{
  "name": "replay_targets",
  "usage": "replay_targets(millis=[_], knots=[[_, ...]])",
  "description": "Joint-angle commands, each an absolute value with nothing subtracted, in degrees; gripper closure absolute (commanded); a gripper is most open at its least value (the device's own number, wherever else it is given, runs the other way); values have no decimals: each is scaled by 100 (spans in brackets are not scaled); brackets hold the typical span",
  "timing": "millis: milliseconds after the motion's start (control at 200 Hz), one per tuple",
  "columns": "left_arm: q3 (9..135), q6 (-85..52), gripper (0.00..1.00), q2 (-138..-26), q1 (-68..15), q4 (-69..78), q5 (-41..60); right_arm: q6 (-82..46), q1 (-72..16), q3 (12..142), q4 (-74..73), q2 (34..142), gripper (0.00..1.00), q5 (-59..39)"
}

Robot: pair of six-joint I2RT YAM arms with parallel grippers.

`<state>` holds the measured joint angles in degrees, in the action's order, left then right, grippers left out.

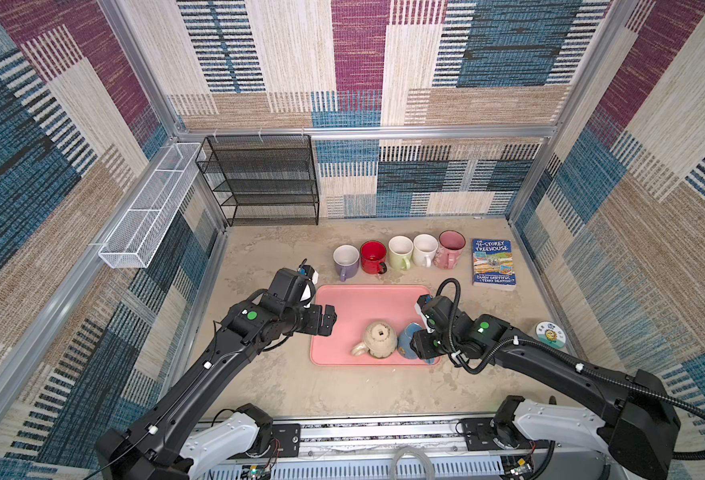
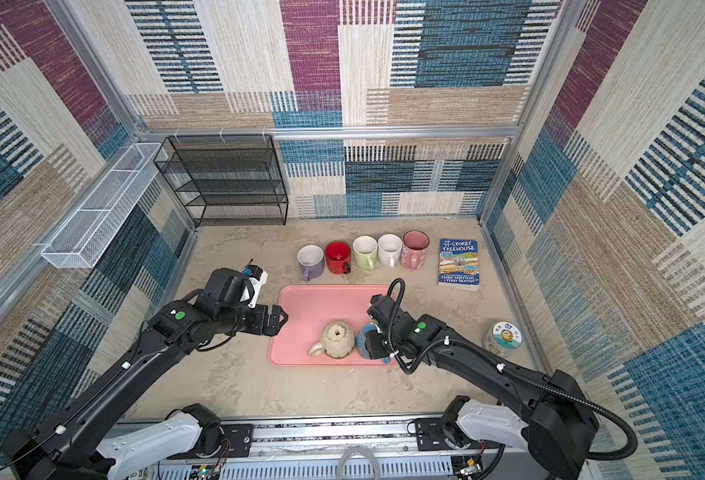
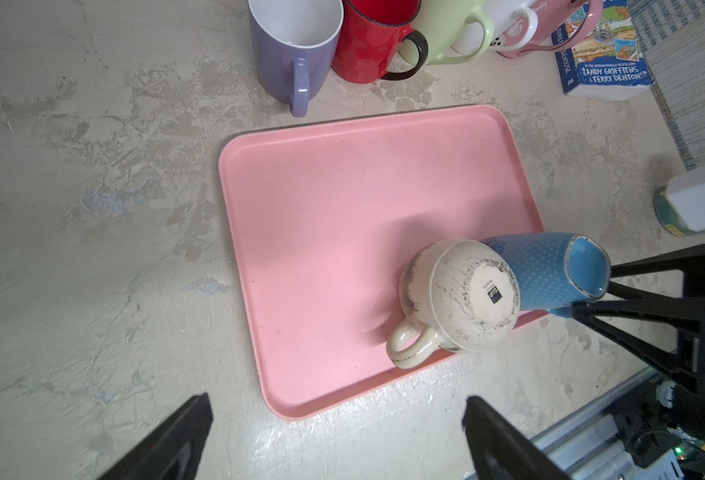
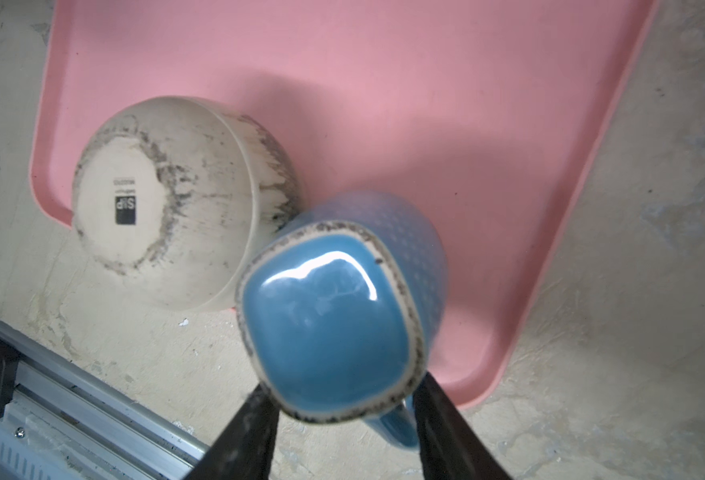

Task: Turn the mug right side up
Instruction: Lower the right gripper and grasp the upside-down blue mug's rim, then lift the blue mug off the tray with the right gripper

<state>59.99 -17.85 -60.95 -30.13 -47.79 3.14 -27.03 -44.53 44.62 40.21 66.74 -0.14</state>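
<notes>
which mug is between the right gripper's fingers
The blue dotted mug, tipped at the pink tray corner, base toward the right gripper. The cream mug beside it sits upside down, untouched.

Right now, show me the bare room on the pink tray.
Free: the far half of the pink plastic tray, bordered by the row of upright mugs, and its side by the open left gripper. Crowded: the near right corner, where the right gripper straddles the tilted blue mug, which touches the upside-down cream mug.
</notes>
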Motion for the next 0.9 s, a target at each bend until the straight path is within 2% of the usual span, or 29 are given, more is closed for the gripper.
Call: replay_targets(millis=[0,516,891], knots=[[5994,-1679,1,-6125,-2997,-4757,350,-2632,-4456,4500,3734,6749,50,171],[5979,-1679,1,-6157,-2953,-4737,418,-2210,-4456,4790,3555,7577,65,775],[5976,-1696,1,-6181,-2923,-4720,439,-2009,-4456,5119,3573,8028,84,800]])
